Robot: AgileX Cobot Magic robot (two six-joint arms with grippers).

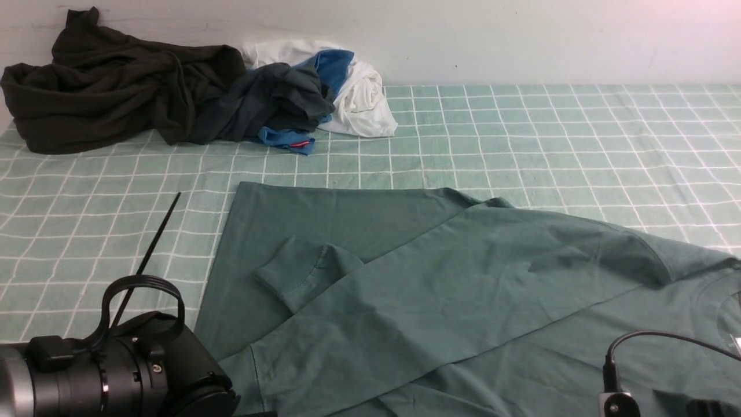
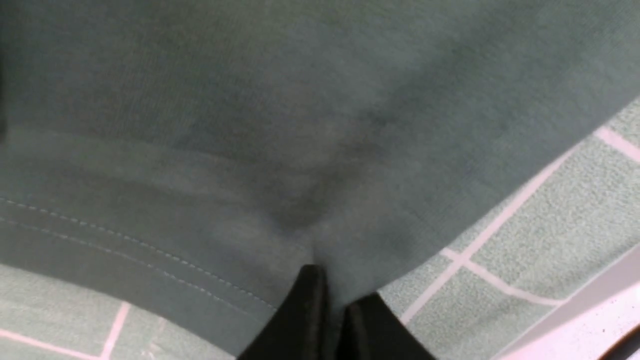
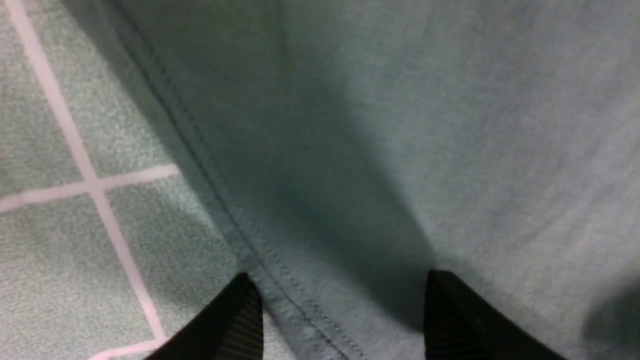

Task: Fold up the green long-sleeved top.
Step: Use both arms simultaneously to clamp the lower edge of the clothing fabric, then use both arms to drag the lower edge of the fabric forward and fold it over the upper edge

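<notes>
The green long-sleeved top [image 1: 463,289] lies spread over the near half of the checked cloth. One sleeve is folded across its body, with the cuff [image 1: 301,272] pointing left. In the left wrist view my left gripper [image 2: 337,287] is shut on a pinch of the top [image 2: 300,125], close to its stitched hem. In the right wrist view my right gripper [image 3: 340,280] stands open, one finger on each side of a stitched edge of the top [image 3: 400,150]. In the front view only the arms' bodies show at the bottom corners, and both grippers are hidden.
A heap of clothes sits at the back left against the wall: a dark olive-black garment [image 1: 104,87], a dark grey-blue one [image 1: 272,98], and blue and white pieces [image 1: 359,98]. The pale-green checked cloth [image 1: 550,145] covers the table. A thin black rod [image 1: 150,255] slants above my left arm.
</notes>
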